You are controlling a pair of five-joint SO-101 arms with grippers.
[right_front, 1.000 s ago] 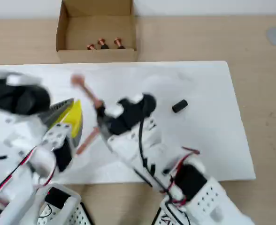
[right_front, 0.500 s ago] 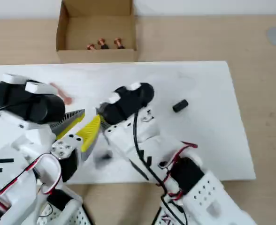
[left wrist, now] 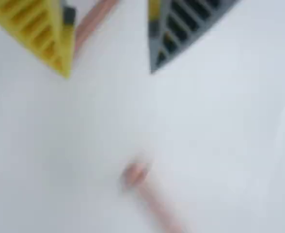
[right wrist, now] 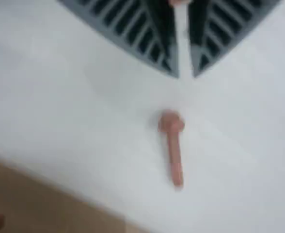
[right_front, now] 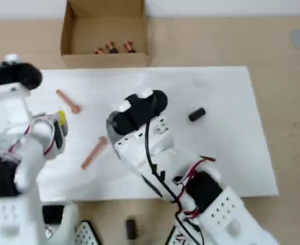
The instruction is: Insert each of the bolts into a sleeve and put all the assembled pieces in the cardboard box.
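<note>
Bolts lie loose on the white sheet (right_front: 226, 153). The left bolt (right_front: 68, 101) is near the left fingers (left wrist: 40, 34), which gape wide apart and hold nothing. The second bolt (right_front: 95, 152) lies just beside the right arm, whose right fingers (right wrist: 133, 34) are drawn almost together, gripping nothing. Further right, a sleeve (right_front: 196, 115) lies on the sheet. Three assembled pieces (right_front: 113, 48) sit in the cardboard box (right_front: 68, 35) on the worktop (right_front: 282, 102).

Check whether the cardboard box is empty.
No, three copper-topped pieces sit inside the cardboard box along its near wall.
</note>
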